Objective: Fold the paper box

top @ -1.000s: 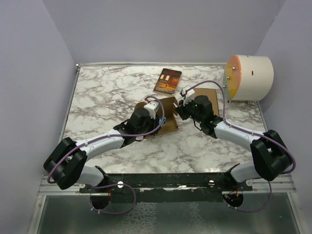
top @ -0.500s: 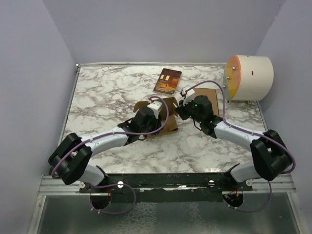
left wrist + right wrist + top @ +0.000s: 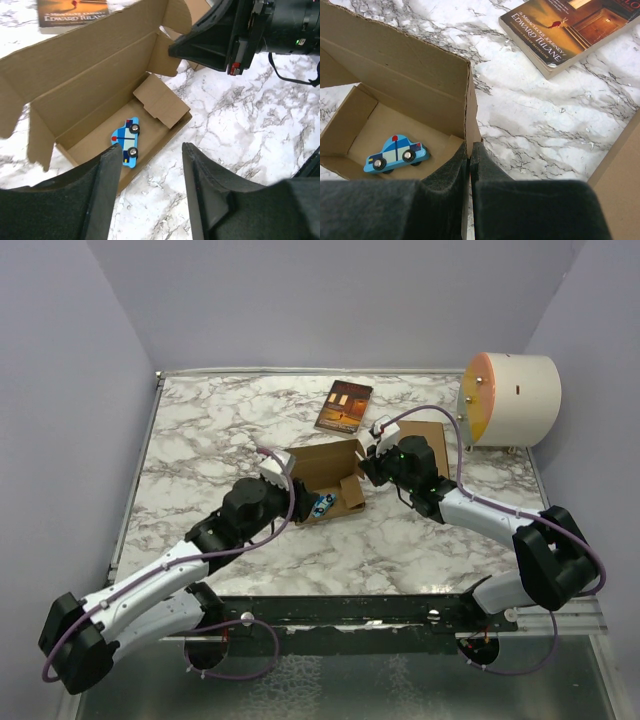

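Right hand (image 3: 470, 150) pinched a wall of the paper box (image 3: 410, 70); left hand (image 3: 152, 149), spread and empty, probably needed to tuck the short flap (image 3: 161, 101) ahead of it squarely inward.

Robot lab: walled marble table (image 3: 200, 430)

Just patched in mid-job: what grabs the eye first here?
An open paper box sits in the middle of the marble table with a blue toy car inside. The right gripper pinches a side wall of the box between its fingers, while the left gripper hovers open on its near side.
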Tool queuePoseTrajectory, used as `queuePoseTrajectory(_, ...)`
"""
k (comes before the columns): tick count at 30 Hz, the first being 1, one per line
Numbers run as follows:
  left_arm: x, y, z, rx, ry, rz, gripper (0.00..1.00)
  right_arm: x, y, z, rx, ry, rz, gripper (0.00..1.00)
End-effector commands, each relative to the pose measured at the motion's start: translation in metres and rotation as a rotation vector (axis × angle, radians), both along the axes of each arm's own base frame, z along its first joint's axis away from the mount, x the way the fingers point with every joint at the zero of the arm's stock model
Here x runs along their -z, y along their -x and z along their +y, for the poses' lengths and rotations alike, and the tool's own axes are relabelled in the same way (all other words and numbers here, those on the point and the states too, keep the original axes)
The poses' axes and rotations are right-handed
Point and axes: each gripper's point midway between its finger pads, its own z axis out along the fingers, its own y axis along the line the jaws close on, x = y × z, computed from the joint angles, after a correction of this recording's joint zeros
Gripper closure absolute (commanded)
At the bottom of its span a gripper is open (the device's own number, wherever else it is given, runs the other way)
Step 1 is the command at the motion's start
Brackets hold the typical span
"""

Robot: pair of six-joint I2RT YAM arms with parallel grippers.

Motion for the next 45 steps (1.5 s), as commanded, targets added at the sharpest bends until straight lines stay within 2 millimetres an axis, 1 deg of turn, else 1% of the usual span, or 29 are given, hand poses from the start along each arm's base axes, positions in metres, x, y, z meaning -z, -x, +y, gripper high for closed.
queuePoseTrajectory(1,0.005,0.001,0.037,-0.153,-0.011,0.004,0.41,-0.004,-0.005,0.003,-0.011,-0.002,-0.012,0.98)
queuePoseTrajectory(3,0.008,-0.002,0.056,-0.23,-0.009,0.003,0.31,-0.003,-0.004,0.003,-0.012,-0.002,-0.012,0.98)
queuePoseTrajectory(5,0.01,-0.006,0.066,-0.252,0.017,0.015,0.25,-0.002,-0.004,0.004,-0.015,-0.002,-0.008,0.97)
queuePoseTrajectory(8,0.016,-0.02,0.078,-0.269,0.045,0.061,0.24,-0.002,-0.004,0.004,-0.018,-0.001,-0.007,0.97)
queuePoseTrajectory(9,0.017,-0.026,0.079,-0.257,0.061,0.073,0.24,-0.003,-0.004,0.004,-0.017,-0.002,-0.008,0.97)
queuePoseTrajectory(10,0.022,-0.031,0.078,-0.237,0.069,0.089,0.24,-0.003,-0.004,0.004,-0.017,-0.002,-0.007,0.97)
queuePoseTrajectory(12,0.018,-0.043,0.075,-0.199,0.108,0.075,0.25,-0.004,-0.004,0.004,-0.015,-0.003,-0.008,0.97)
queuePoseTrajectory(15,0.024,-0.057,0.071,-0.176,0.087,0.08,0.29,-0.004,-0.005,0.004,-0.011,-0.004,-0.008,0.97)
queuePoseTrajectory(18,0.033,-0.066,0.069,-0.166,0.055,0.086,0.37,-0.004,-0.005,0.003,-0.006,-0.004,-0.004,0.97)
queuePoseTrajectory(21,0.035,-0.072,0.064,-0.148,0.063,0.074,0.48,-0.003,-0.006,0.004,-0.01,-0.005,-0.002,0.97)
queuePoseTrajectory(23,0.038,-0.076,0.063,-0.148,0.058,0.074,0.54,-0.002,-0.005,0.005,-0.014,-0.003,0.001,0.97)
queuePoseTrajectory(30,0.047,-0.086,0.063,-0.159,0.031,0.08,0.83,-0.002,-0.005,0.007,-0.028,0.004,0.008,0.97)
queuePoseTrajectory(32,0.049,-0.086,0.062,-0.154,0.024,0.082,0.89,-0.003,-0.006,0.006,-0.028,0.011,0.004,0.96)
queuePoseTrajectory(35,0.052,-0.086,0.062,-0.154,0.021,0.087,0.96,-0.005,-0.007,0.004,-0.027,0.025,-0.002,0.87)
queuePoseTrajectory(37,0.051,-0.085,0.063,-0.162,0.024,0.082,1.0,-0.007,-0.007,0.002,-0.042,0.033,-0.005,0.76)
queuePoseTrajectory(38,0.05,-0.084,0.064,-0.169,0.023,0.074,1.0,-0.008,-0.006,0.001,-0.06,0.035,-0.003,0.7)
queuePoseTrajectory(41,0.047,-0.081,0.065,-0.186,0.02,0.051,1.0,-0.008,0.004,-0.002,-0.163,0.029,0.009,0.49)
queuePoseTrajectory(42,0.046,-0.079,0.064,-0.188,0.014,0.04,1.0,-0.009,0.009,-0.002,-0.232,0.018,0.014,0.41)
queuePoseTrajectory(43,0.046,-0.077,0.063,-0.19,0.01,0.032,1.0,-0.009,0.015,-0.003,-0.285,0.011,0.022,0.36)
queuePoseTrajectory(45,0.046,-0.075,0.064,-0.2,-0.003,0.019,1.0,-0.006,0.022,-0.003,-0.354,0.0,0.034,0.3)
